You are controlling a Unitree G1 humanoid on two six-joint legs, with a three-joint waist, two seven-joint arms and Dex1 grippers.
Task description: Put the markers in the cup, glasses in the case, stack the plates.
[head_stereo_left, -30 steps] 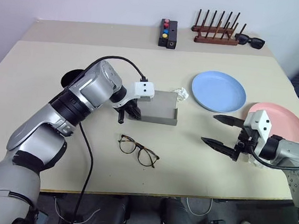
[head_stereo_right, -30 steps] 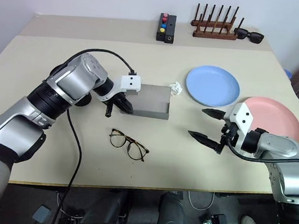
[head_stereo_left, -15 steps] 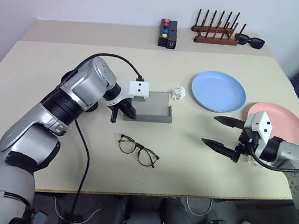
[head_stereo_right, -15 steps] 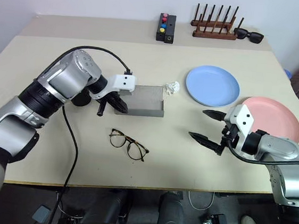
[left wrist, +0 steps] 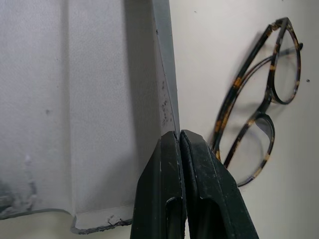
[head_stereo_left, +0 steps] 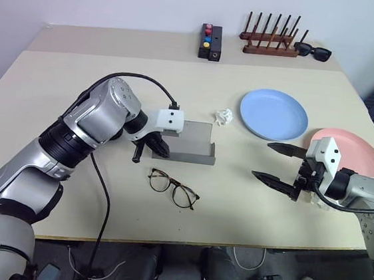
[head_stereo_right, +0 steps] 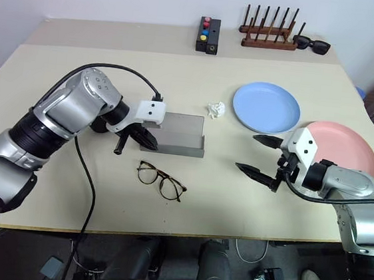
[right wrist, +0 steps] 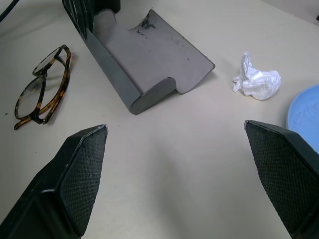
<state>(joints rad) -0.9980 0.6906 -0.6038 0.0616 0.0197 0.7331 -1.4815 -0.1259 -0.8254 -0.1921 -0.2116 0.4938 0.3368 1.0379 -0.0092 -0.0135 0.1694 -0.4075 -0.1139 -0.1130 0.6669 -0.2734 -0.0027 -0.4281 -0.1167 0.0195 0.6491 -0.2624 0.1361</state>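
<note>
Lying open at mid-counter (head_stereo_left: pixel 60 73): the grey case (head_stereo_left: pixel 185 142), its near wall clamped in the left pincer (head_stereo_left: pixel 154 148), fingers together on the edge. Just in front of the case, apart from it: the tortoiseshell glasses (head_stereo_left: pixel 173 187). Right of the case: a crumpled white scrap (head_stereo_left: pixel 224 116), the blue plate (head_stereo_left: pixel 273 113), then the pink plate (head_stereo_left: pixel 348 149). Right pincer (head_stereo_left: pixel 277 165) hovers spread wide, empty, near the pink plate.

We see the case (head_stereo_left: pixel 189 142) mid-counter (head_stereo_left: pixel 59 86): glasses (head_stereo_left: pixel 173 186) just before it, a paper wad (head_stereo_left: pixel 224 117) behind-right, two plates (head_stereo_left: pixel 273 113) (head_stereo_left: pixel 356 150) farther right.
</note>
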